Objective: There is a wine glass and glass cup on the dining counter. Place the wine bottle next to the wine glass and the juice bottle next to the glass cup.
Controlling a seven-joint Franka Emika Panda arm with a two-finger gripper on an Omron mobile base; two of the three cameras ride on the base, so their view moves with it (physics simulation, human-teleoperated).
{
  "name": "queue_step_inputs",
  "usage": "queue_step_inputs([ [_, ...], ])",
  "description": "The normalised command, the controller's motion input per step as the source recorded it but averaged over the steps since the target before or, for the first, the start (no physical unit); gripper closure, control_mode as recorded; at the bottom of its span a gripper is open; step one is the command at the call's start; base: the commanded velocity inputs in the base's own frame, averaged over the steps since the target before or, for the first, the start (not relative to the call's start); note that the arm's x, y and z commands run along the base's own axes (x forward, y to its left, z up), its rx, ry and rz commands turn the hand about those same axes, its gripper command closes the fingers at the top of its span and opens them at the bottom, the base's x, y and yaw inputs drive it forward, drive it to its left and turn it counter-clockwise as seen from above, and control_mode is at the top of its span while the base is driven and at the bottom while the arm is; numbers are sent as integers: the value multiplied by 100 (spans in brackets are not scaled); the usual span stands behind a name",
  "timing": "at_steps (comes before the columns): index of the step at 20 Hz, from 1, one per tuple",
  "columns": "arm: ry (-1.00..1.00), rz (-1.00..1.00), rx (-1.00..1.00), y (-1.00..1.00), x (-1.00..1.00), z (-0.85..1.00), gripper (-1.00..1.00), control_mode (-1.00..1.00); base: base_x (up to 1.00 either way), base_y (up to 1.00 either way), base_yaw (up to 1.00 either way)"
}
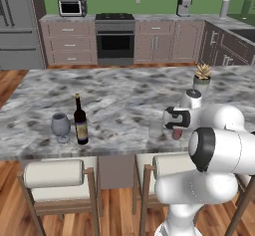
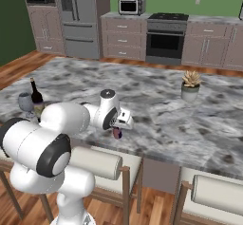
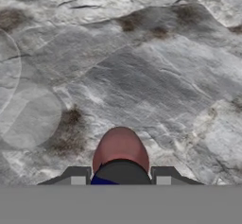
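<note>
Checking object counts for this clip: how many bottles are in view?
2. The wine bottle stands on the counter beside the wine glass. The juice bottle is held in the end effector just above the counter, near the glass cup. None seem hidden.

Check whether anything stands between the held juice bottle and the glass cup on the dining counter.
Nothing visible does. The small reddish-pink juice bottle, held in the jaws, hangs over bare grey-and-white marbled dining counter. The clear stemless glass cup stands just to its side in the hand view, with only open stone between them.
</note>
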Motion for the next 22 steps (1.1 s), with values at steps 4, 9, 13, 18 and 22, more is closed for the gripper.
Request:
queue_step_inputs([
  [4,-4,0,0,0,0,-6,100,-100,0,0,0],
  [9,-5,0,0,0,1,-4,100,-100,0,0,0],
  [13,0,0,0,0,6,-4,100,-100,0,0,0],
  [18,0,0,0,0,12,-4,100,-100,0,0,0],
  [22,0,0,0,0,15,-5,100,-100,0,0,0],
])
